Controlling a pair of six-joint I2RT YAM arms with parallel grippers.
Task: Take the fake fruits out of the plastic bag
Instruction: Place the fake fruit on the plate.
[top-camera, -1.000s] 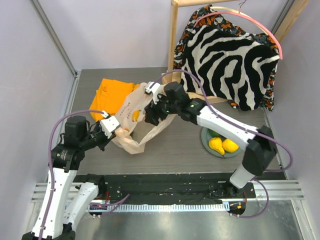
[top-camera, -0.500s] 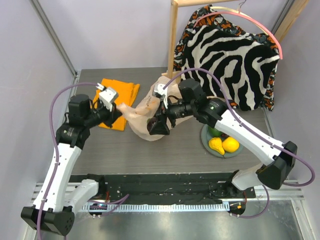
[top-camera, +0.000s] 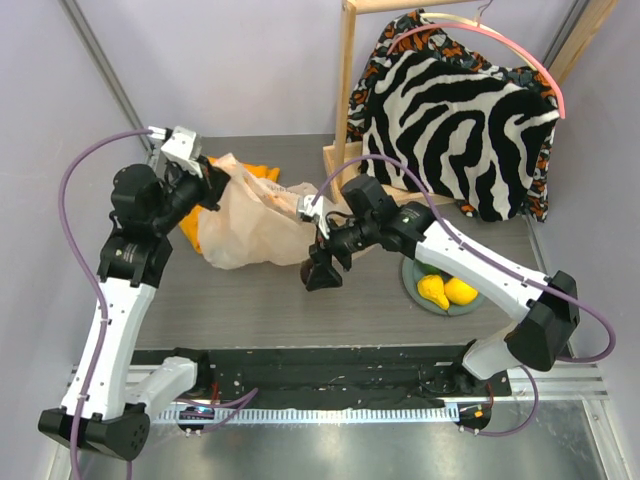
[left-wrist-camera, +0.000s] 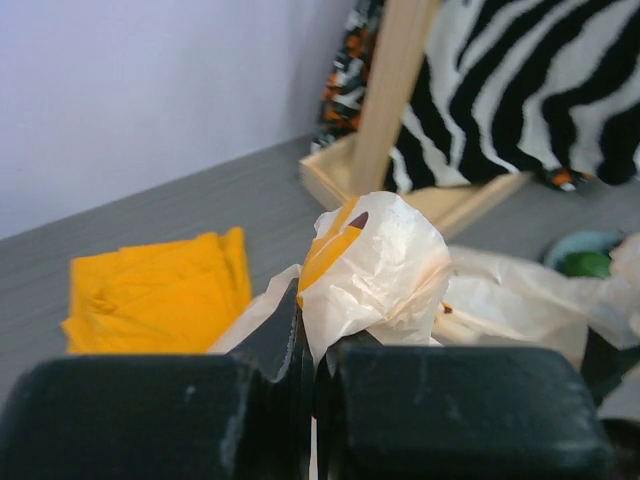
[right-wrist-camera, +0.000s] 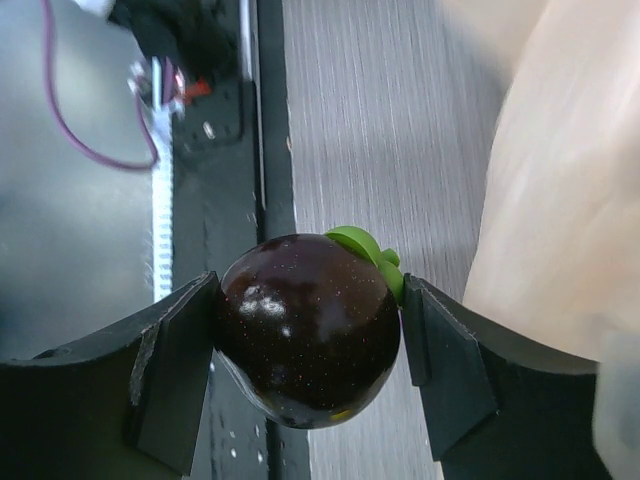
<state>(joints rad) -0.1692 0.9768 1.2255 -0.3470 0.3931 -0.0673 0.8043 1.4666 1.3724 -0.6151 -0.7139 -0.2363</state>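
Note:
The beige-white plastic bag (top-camera: 255, 225) lies stretched across the table's left middle. My left gripper (top-camera: 212, 184) is shut on a bunched corner of the bag (left-wrist-camera: 375, 270) and holds it up at the far left. My right gripper (top-camera: 318, 272) is shut on the dark maroon round fruit (right-wrist-camera: 310, 328), with its green cap, just outside the bag's right end above the table. A yellow pear (top-camera: 432, 291), a yellow lemon (top-camera: 461, 290) and a green fruit (top-camera: 428, 266) lie in the green plate (top-camera: 452, 308) at the right.
A folded orange cloth (top-camera: 195, 215) lies under and behind the bag; it also shows in the left wrist view (left-wrist-camera: 150, 295). A wooden rack (top-camera: 347, 90) with a zebra-patterned garment (top-camera: 455, 115) stands at the back right. The black base rail (top-camera: 320, 365) runs along the near edge.
My left gripper has pulled the bag corner up and back to the far left, stretching the bag. My right gripper has come out of the bag toward the near side, holding the maroon fruit.

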